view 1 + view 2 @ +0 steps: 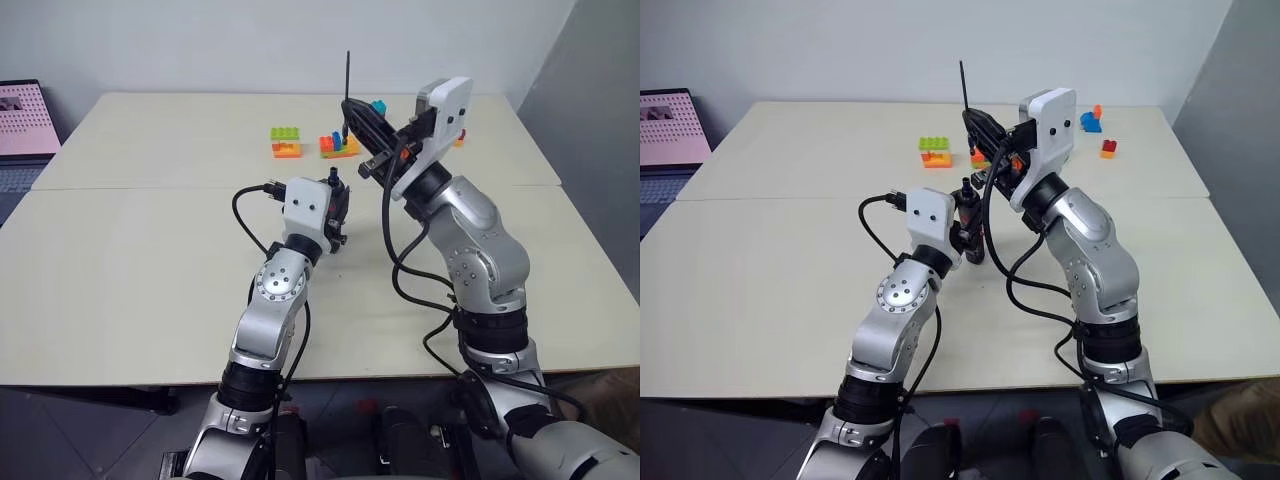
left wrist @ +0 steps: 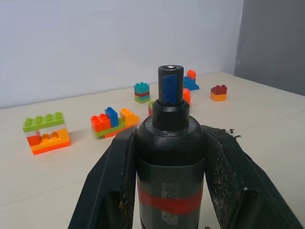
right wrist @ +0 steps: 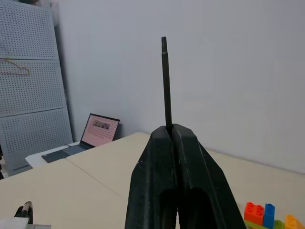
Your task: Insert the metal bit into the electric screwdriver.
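Pale table [image 1: 150,260] against a white wall, toy bricks [image 1: 286,141] at the back: I'm lining the two parts up in the air.

My left gripper [image 2: 167,157] is clamped on the electric screwdriver [image 2: 170,157], socket end up. My right gripper [image 3: 172,138], above and just beyond it, pinches the metal bit [image 3: 165,81] near its middle, the rod standing well over the tool. Risk as I judge it: the thin bit pivots in that fingertip pinch, misses the socket, and skids off the rim or drops.

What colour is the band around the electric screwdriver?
Red, on the black electric screwdriver; the left wrist view shows it best.
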You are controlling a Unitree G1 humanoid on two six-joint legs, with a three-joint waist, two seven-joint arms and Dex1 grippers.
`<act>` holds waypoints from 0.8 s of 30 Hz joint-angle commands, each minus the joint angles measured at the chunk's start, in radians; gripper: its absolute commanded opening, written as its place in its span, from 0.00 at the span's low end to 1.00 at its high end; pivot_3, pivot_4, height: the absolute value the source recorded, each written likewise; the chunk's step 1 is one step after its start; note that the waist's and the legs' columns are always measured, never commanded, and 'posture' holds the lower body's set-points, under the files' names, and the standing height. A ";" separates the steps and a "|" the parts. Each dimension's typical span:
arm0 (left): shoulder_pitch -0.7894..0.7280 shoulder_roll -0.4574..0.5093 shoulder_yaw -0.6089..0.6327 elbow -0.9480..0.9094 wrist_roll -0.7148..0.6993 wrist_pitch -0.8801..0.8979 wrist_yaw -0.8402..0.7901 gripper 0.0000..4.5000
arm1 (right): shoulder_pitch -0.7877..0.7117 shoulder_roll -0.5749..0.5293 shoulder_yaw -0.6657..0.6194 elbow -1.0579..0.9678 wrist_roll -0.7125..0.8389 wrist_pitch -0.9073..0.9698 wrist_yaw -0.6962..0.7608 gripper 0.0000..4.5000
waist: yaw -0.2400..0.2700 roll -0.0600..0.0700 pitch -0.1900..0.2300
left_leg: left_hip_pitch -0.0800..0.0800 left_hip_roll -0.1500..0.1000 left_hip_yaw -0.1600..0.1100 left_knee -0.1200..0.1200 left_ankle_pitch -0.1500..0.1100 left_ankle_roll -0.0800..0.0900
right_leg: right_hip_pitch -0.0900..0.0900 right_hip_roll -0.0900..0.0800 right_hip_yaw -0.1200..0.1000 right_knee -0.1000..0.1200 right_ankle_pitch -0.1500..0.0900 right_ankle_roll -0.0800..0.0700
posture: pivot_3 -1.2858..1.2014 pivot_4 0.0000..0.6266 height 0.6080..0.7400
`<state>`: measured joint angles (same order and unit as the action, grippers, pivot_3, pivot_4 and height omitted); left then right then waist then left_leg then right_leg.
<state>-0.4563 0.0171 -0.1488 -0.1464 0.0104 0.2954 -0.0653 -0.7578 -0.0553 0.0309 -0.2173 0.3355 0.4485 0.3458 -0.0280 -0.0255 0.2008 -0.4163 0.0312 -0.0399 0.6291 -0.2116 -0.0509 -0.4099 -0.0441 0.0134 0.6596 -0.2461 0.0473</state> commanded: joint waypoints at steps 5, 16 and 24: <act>-0.005 -0.043 -0.017 0.001 0.054 -0.074 0.053 0.36 | 0.012 0.057 0.045 -0.086 -0.034 0.002 -0.098 0.00 | 0.000 0.000 0.000 | 0.000 0.000 0.000 0.000 0.000 0.000 | 0.000 0.000 0.000 0.000 0.000 0.000 | 0.52 0.24 1.00; 0.003 -0.048 -0.004 0.033 0.072 -0.083 0.068 0.36 | 0.019 0.121 0.069 -0.020 -0.097 -0.028 -0.185 0.00 | 0.000 0.000 0.000 | 0.000 0.000 0.000 0.000 0.000 0.000 | 0.000 0.000 0.000 0.001 0.000 0.000 | 0.52 0.24 1.00; 0.009 -0.052 -0.004 0.017 0.076 -0.073 0.069 0.36 | 0.036 0.139 0.083 -0.016 -0.114 -0.044 -0.199 0.00 | 0.000 0.000 0.000 | 0.000 0.000 0.000 0.000 0.000 0.000 | 0.000 0.000 0.000 0.001 0.000 0.000 | 0.52 0.24 1.00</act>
<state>-0.4443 -0.0254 -0.1510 -0.0993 0.0743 0.2312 -0.0076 -0.7192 0.0717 0.1089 -0.2133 0.2231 0.4383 0.1509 -0.0283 -0.0258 0.2005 -0.4157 0.0313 -0.0403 0.6292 -0.2115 -0.0508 -0.4099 -0.0440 0.0132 0.6605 -0.2461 0.0474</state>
